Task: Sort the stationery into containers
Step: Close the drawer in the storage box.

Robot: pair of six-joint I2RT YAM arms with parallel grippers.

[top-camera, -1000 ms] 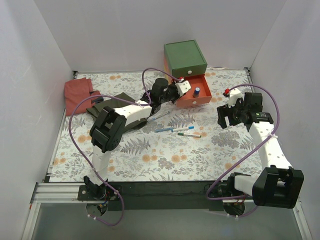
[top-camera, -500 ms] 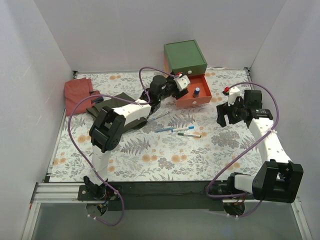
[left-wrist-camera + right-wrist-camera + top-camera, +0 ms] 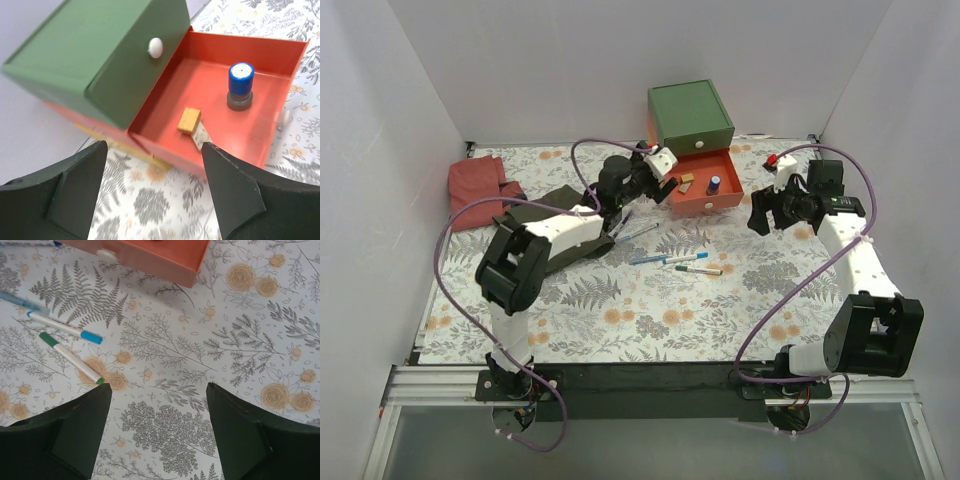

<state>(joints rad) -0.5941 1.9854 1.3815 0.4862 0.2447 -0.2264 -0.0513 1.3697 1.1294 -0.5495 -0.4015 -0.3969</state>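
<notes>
Your left gripper (image 3: 152,152) stands wide open with nothing between its fingers, poised just before the pulled-out red-orange drawer (image 3: 250,42) and touching nothing. Its wrist view shows you inside that drawer: a small blue cylinder (image 3: 240,85) stands upright, and a tiny brass-coloured piece (image 3: 189,120) lies flat beside it, apart from it. Above, the green drawer (image 3: 135,70) is shut, its white knob (image 3: 155,47) in plain sight.

Your right gripper (image 3: 159,390) is likewise spread wide and empty, hovering over the bare table (image 3: 240,340) near the drawer's front corner. Only its wrist view gives you the loose pens up close: a blue-capped pen (image 3: 62,327) and a green-capped pen (image 3: 70,357) lie just beside each other, with a pale blue pen (image 3: 22,302) near them, all around the table's middle.

The top view shows you the chest (image 3: 690,112) at the far edge, a silver pen (image 3: 638,232) below the left arm, and the red cloth (image 3: 475,180) and dark green cloth (image 3: 535,210) toward the far left corner.
</notes>
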